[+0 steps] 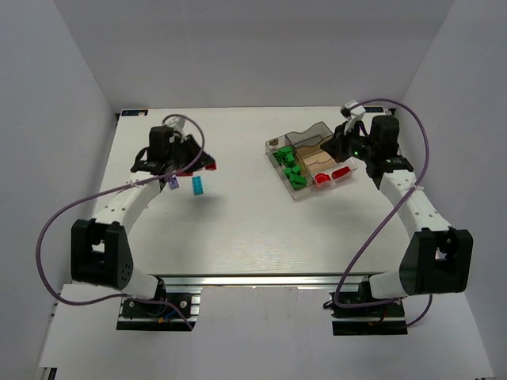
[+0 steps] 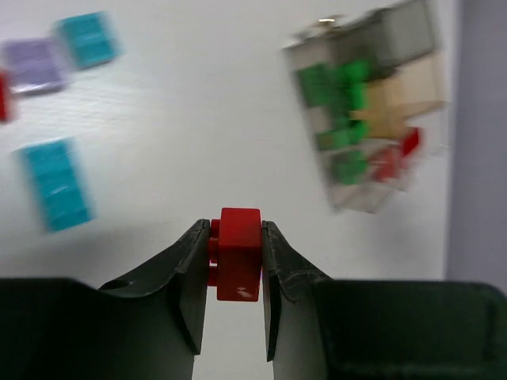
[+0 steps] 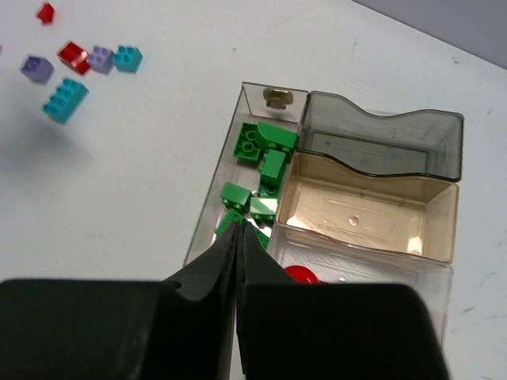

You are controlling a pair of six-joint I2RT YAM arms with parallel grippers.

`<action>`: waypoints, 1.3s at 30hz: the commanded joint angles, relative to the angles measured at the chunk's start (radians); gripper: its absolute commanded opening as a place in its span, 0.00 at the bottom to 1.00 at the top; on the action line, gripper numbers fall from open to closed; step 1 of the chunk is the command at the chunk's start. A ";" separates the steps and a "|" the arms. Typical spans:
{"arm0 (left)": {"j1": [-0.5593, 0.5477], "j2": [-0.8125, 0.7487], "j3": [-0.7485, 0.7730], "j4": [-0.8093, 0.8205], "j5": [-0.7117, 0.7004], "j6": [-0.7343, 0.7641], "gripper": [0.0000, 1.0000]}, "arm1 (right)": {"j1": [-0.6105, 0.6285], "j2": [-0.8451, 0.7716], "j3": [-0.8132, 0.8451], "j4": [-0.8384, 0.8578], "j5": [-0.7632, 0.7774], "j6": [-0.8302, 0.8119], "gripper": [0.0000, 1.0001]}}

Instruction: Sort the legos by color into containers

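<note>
My left claw pinches a small red studded plastic brick between its two fingers, low in the middle of the left wrist view. To do this well, I think I should squeeze firmly, lift high, and carry it to the clear brownish plastic tray. It belongs in the section where red bricks lie, not the long one with green bricks. The left wrist view shows the pinch; the top view also shows the brick at my left claw's fingertips. The right wrist view shows my right claw squeezed shut on nothing, above the tray.
</note>
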 commanded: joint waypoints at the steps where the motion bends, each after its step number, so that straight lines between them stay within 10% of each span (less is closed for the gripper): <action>1: -0.097 0.105 0.102 0.211 0.260 -0.077 0.05 | -0.013 0.043 0.065 0.041 -0.028 0.132 0.00; 17: -0.406 0.922 1.108 0.150 0.342 -0.183 0.07 | -0.032 0.003 0.036 0.005 -0.010 0.131 0.00; 39: -0.518 1.102 1.193 0.170 0.276 -0.286 0.33 | -0.059 0.009 0.012 0.016 -0.041 0.135 0.00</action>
